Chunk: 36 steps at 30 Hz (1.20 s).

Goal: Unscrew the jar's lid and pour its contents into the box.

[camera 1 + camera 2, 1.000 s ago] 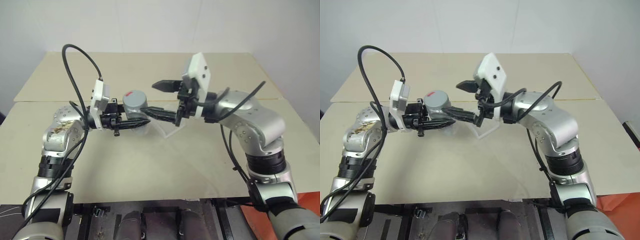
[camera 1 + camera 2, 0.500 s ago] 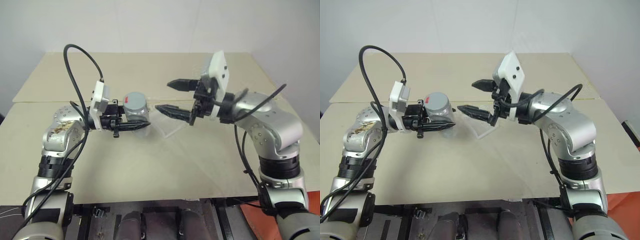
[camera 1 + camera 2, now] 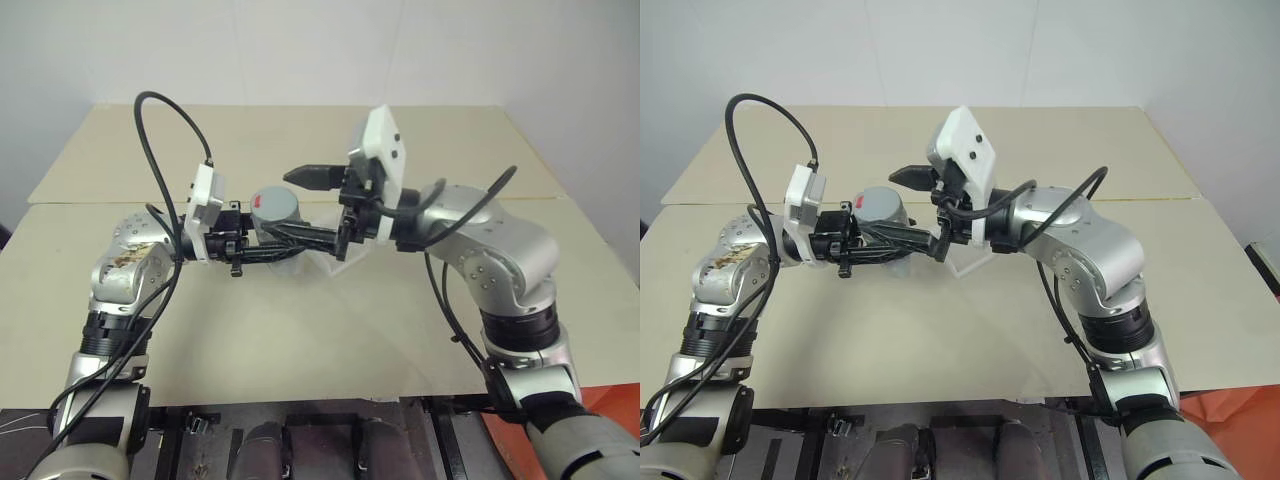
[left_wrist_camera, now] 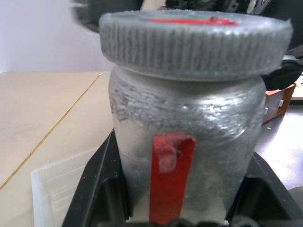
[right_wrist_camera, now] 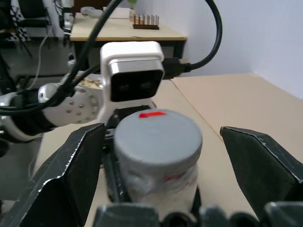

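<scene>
Right gripper point(image 3: 305, 208) back in from half-second-ago retreat, fingers spread wide either side of lid point(image 3: 274, 201), not yet closed. Left gripper point(image 3: 268, 246) clamped on jar point(image 4: 184, 142), above box point(image 4: 54, 189). Lid on; unscrewing regrasp likely next.

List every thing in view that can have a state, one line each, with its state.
jar: upright, held off the table by the left gripper.
lid: on the jar, between the open fingers of the right gripper.
box: on the table, below and behind the jar; what lies in it cannot be told.
left gripper: shut on the jar.
right gripper: open, a finger either side of the lid, not closed on it.
</scene>
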{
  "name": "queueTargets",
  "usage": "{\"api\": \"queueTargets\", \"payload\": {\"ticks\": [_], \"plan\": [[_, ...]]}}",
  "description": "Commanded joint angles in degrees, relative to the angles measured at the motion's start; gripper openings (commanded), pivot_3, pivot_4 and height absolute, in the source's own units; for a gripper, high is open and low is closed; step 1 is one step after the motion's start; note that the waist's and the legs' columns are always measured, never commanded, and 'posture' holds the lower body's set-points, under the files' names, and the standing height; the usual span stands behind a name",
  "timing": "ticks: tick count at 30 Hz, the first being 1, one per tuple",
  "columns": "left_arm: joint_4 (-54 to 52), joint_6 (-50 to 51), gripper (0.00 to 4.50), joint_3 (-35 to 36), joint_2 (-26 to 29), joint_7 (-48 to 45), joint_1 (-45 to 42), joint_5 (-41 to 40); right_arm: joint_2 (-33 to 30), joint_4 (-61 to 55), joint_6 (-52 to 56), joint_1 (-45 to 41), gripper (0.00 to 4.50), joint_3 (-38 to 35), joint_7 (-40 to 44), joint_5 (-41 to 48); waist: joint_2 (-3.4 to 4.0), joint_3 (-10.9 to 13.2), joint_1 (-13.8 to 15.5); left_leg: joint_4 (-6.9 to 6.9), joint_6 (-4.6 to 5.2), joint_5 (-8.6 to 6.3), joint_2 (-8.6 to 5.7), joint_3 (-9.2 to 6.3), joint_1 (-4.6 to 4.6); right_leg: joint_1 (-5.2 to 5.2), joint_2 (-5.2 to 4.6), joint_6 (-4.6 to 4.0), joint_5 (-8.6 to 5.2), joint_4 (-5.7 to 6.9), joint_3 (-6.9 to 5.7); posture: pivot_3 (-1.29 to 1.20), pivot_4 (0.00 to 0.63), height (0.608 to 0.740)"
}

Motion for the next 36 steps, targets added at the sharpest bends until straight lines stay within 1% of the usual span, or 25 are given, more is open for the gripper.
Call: {"api": "queueTargets", "payload": {"ticks": [1,6,9,12,13,16,18,23,27,29,31,34,36], "plan": [[-1.94,-0.50,1.94,0.58,0.21,0.18,-0.65,-0.70,0.40,-0.59,-1.06,-1.59,4.48,-0.34,0.15,-0.67,0.00,0.00,-0.01,0.00,0.00,0.00,0.00,0.00,0.00,0.00,0.00,0.00,0.00,0.00,0.00,0.00,0.150,0.740],[-3.07,-0.31,1.94,0.81,0.47,0.38,0.52,-0.99,1.34,-1.00,-0.22,-1.45,4.48,0.14,0.09,-0.35,0.00,0.00,-0.06,0.00,0.00,0.00,0.00,0.00,-0.01,0.00,0.00,0.00,0.00,0.00,0.00,0.00,0.150,0.740],[-3.08,-0.36,1.94,0.87,0.57,0.47,0.63,-0.95,1.60,-1.29,-0.38,-1.33,3.89,0.13,0.21,-0.37,0.00,0.00,-0.07,0.00,0.00,0.00,0.01,0.00,-0.01,-0.01,0.00,0.00,0.00,0.00,0.00,0.00,0.150,0.740],[-3.16,-0.56,1.94,0.87,0.63,0.49,0.90,-0.88,1.66,-0.87,-0.30,-1.75,2.90,-0.10,0.81,-0.08,0.00,0.00,-0.07,0.00,0.00,0.00,0.00,0.00,0.00,-0.01,0.00,0.00,0.00,0.00,0.00,0.00,0.150,0.740],[-3.14,-0.64,1.94,0.85,0.65,0.45,0.96,-0.85,1.57,-0.69,-0.34,-1.87,2.75,-0.15,1.23,0.06,0.00,0.00,-0.06,0.00,0.00,0.00,0.00,-0.01,0.00,-0.01,0.00,0.00,0.00,0.00,0.00,0.00,0.150,0.740],[-2.91,-0.91,1.94,0.77,0.66,0.25,0.94,-0.73,1.10,-0.01,-0.01,-2.09,2.75,-0.84,2.79,1.07,0.00,0.00,-0.04,0.00,0.00,0.00,0.00,0.00,0.00,0.00,0.00,0.00,0.00,0.00,0.00,0.00,0.150,0.740],[-2.75,-0.93,1.94,0.71,0.94,-0.46,0.84,-0.81,1.16,1.05,0.96,-2.58,2.75,-2.24,4.47,3.44,0.00,0.00,-0.05,0.00,0.00,0.00,0.00,0.00,0.00,0.00,0.00,0.00,0.00,0.00,0.00,0.00,0.150,0.740],[-3.12,0.09,1.94,-0.32,2.66,-4.73,0.97,-1.25,-0.24,5.86,2.73,-5.38,2.75,-4.99,12.71,9.67,0.00,0.00,-0.07,0.00,0.03,-0.02,0.01,0.01,0.00,0.00,0.00,0.00,0.00,-0.01,0.00,0.00,0.150,0.740],[-3.71,0.11,1.94,-0.89,3.20,-5.98,1.52,-0.99,-0.52,9.23,1.73,-8.78,2.75,-5.33,14.85,9.53,0.00,0.00,-0.15,0.00,0.07,-0.04,0.02,-0.01,0.00,-0.01,0.01,0.00,0.00,0.00,0.00,0.00,0.150,0.740],[-3.61,-0.07,1.94,-0.93,3.17,-5.89,1.69,-0.83,0.10,11.70,1.21,-10.83,2.75,-7.12,13.78,9.63,0.00,0.00,-0.13,0.00,0.08,-0.05,0.02,-0.02,0.00,-0.01,0.01,0.00,0.00,-0.01,0.00,0.00,0.150,0.740],[-3.81,-0.07,1.94,-0.70,3.17,-5.19,2.11,-0.73,0.17,12.18,-0.99,-10.99,2.75,-8.12,11.64,7.47,0.00,0.00,-0.13,0.00,0.08,-0.05,0.01,-0.01,0.00,-0.01,0.01,0.00,0.00,0.01,-0.01,0.00,0.150,0.740],[-3.87,0.22,1.94,0.77,3.46,-3.46,2.48,-1.12,-1.19,12.02,-4.48,-8.26,2.75,-8.81,6.88,2.14,0.00,0.00,0.07,0.00,0.05,-0.03,0.01,0.00,-0.02,-0.01,0.00,0.00,0.00,0.04,-0.01,0.00,0.150,0.740],[-3.19,0.11,1.94,2.14,3.64,-1.56,2.17,-1.12,-3.28,11.49,-6.95,-4.08,2.75,-9.40,2.65,-2.89,0.00,0.00,0.17,0.00,0.00,0.00,0.00,0.01,-0.03,0.01,-0.02,0.00,0.00,0.05,-0.02,0.00,0.150,0.740]]}}
